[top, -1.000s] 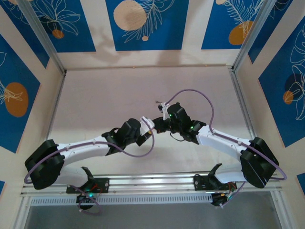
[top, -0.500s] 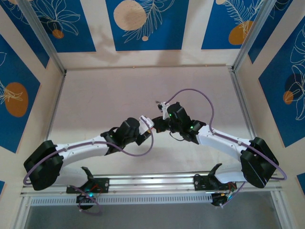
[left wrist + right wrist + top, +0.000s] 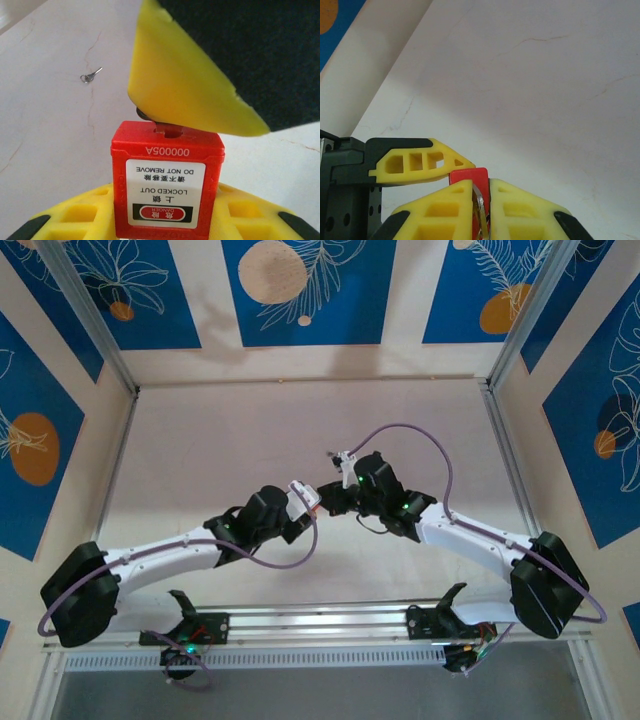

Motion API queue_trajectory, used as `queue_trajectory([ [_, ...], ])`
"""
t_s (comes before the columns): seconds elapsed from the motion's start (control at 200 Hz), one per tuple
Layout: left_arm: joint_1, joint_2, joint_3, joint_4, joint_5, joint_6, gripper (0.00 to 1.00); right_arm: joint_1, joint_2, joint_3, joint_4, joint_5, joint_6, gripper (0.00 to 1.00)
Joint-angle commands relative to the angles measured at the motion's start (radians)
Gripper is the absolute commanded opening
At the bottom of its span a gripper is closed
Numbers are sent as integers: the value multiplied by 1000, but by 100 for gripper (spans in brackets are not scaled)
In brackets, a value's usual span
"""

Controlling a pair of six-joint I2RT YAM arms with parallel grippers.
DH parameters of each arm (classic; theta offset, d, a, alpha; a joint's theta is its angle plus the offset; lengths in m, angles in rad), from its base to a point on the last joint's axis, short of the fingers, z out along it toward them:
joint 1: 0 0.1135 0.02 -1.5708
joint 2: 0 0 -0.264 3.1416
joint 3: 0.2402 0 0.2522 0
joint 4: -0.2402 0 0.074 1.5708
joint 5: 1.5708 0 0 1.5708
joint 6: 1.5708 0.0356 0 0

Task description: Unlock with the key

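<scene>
Item 1: red padlock [image 3: 167,175], clamped in left gripper [image 3: 167,212] jaws, keyway end outward to steady it; item 2: key [image 3: 480,210], pinched between near-closed right gripper [image 3: 481,187] jaws, apparently seated for turning.

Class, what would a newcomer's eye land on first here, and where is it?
The red padlock with its white DANGER label, clamped in the left gripper at mid-table. Meeting it, the right gripper pinches a silver key at the lock's end.
</scene>
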Motion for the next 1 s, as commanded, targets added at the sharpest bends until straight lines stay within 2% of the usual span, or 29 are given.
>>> queue_trajectory([
  [0.0, 2, -57, 69, 209, 32, 23, 30, -3, -7, -5, -102, -72, -4, 17],
  [0.43, 14, -31, 89, 193, 48, 31, 30, -76, -85, -19, -126, -88, -11, 30],
  [0.995, 12, -33, 30, 164, 60, 1, 32, -147, -139, 19, -162, -122, -29, 42],
])
